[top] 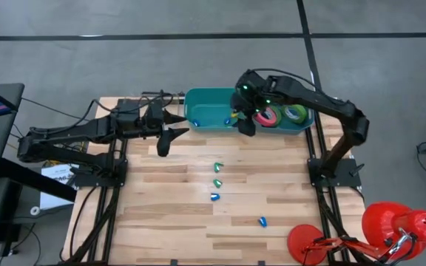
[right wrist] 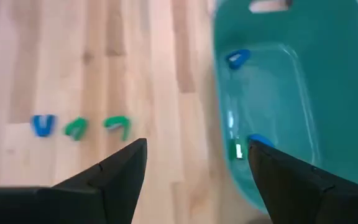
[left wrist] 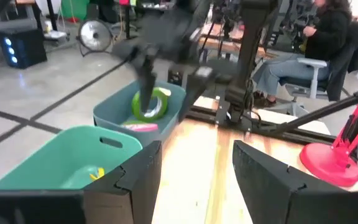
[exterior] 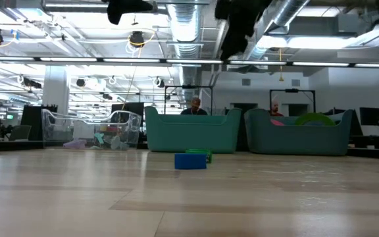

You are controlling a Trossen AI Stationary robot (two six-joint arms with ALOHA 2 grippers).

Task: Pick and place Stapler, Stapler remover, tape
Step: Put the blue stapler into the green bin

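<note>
Pink-red and green, the tape (top: 279, 115) rolls lay in the darker bin (top: 309, 122) at the upper right of the high view, one pink-red roll beside two green ones, all inside its walls. Just left of it stood the teal bin (top: 198, 96), holding a few small blue and yellow pieces. The right gripper (top: 244, 122) hung over the seam between the two bins, jaws spread wide and empty, its wrist camera looking down into the teal bin and onto wood with three small pieces on it. Lower, in the middle of the frame, four small coloured pieces (top: 216, 182) lay on the wooden table (top: 161, 222), three in a loose column and one well apart toward the lower right. The left gripper (top: 164, 144) hovered at centre left, near the teal bin's left end, jaws partly apart and holding nothing. The likely trouble from here: the right gripper, if lowered beside the bin walls, could clip a rim while travelling and shove a bin; the tiny pieces could skid from the fingers on the smooth wood; and both arms reaching toward the middle could crowd one another.
</note>
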